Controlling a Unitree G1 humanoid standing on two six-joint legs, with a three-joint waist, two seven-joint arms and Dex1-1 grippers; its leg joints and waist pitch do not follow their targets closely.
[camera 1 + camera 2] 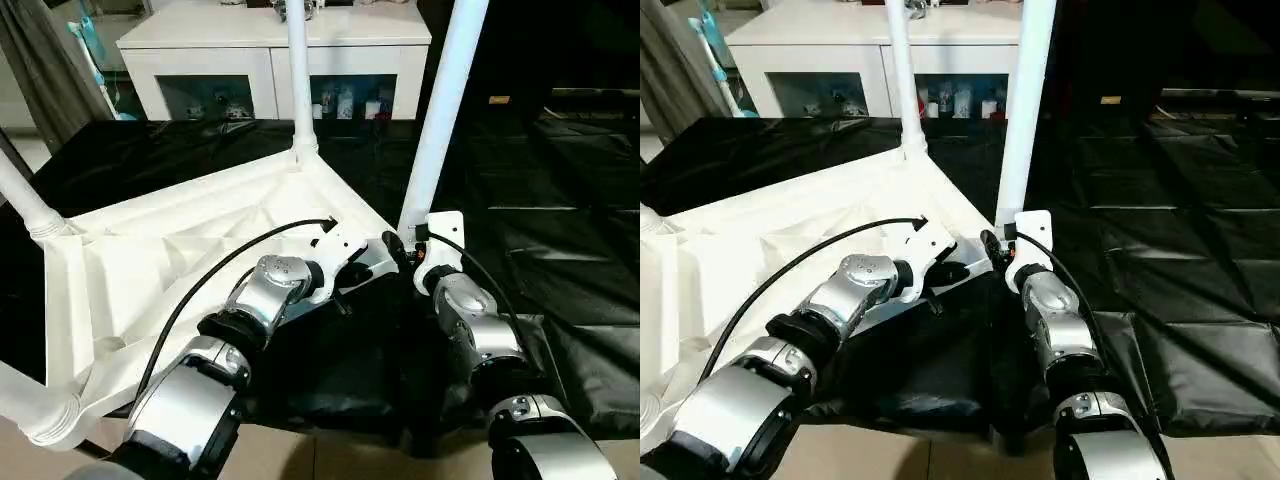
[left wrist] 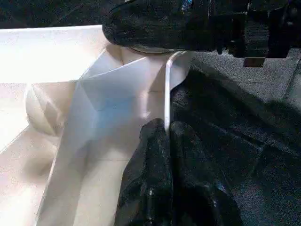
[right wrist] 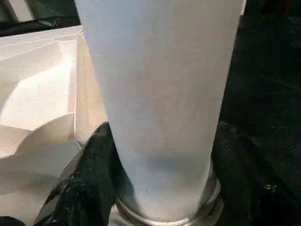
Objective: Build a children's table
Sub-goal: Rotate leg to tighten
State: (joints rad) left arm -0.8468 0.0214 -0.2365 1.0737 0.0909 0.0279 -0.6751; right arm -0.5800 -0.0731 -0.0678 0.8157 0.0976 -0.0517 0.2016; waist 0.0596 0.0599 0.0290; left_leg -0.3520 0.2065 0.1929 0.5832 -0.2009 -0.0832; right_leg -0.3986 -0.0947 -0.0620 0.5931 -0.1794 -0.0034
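Head view: the table top lay underside up on the black sheet, three legs already standing in its corner sockets. My right gripper held the fourth leg upright at the near right corner.

Left wrist view: my left gripper was closed narrowly on the top's thin rim, steadying it.

Right wrist view: my fingers clasped the leg just above its flared end. To seat it well, I judged I should keep the leg vertical and press straight down.

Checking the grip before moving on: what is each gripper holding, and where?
Left gripper pinches the tabletop's side rim. Right gripper clasps the leg near its base.
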